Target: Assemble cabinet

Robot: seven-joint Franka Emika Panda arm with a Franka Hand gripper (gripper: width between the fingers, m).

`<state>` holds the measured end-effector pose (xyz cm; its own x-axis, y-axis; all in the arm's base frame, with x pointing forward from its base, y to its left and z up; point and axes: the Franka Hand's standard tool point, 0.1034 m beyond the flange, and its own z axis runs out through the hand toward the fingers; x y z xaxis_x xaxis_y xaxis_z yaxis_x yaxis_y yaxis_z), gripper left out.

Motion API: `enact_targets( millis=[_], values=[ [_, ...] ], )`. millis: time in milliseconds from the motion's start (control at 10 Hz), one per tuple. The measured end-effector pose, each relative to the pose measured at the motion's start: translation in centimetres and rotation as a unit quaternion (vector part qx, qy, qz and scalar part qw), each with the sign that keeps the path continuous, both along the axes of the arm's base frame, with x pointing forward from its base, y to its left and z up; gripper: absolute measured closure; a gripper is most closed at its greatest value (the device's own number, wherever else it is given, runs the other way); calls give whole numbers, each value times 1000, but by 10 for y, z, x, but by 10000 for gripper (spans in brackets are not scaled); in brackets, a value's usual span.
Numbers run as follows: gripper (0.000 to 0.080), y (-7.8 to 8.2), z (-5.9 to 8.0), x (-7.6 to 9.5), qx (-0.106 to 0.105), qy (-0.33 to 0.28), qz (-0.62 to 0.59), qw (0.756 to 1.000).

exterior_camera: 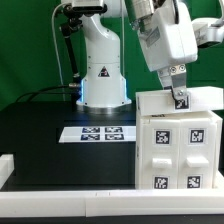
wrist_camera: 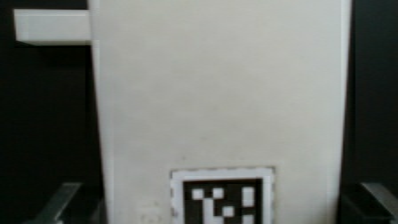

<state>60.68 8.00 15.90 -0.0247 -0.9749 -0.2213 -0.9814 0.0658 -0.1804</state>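
The cabinet (exterior_camera: 178, 150) is a big white box body at the exterior view's right, with tagged drawer blocks on its front. A white panel (exterior_camera: 198, 100) with a tag lies on top of it. My gripper (exterior_camera: 176, 90) hangs at a slight tilt over that panel. In the wrist view the panel (wrist_camera: 222, 100) fills the middle and its tag (wrist_camera: 222, 197) sits between my fingers. One dark finger (wrist_camera: 64, 205) is on one side and the other on the far side, each pressed against the panel edge. The gripper (wrist_camera: 221, 208) is closed on the panel.
The marker board (exterior_camera: 100, 132) lies flat on the black table in front of the arm's white base (exterior_camera: 103, 75). A white rail (exterior_camera: 70, 195) runs along the table's front edge. The end of a white rail on the table shows beyond the panel's side.
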Motion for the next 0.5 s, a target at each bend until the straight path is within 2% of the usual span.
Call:
enact_targets(
  millis=[300,500],
  values=[
    [240,-1,-1,-1,10,13,-41,999],
    [240,-1,-1,-1,25,20,-81,996]
  ],
)
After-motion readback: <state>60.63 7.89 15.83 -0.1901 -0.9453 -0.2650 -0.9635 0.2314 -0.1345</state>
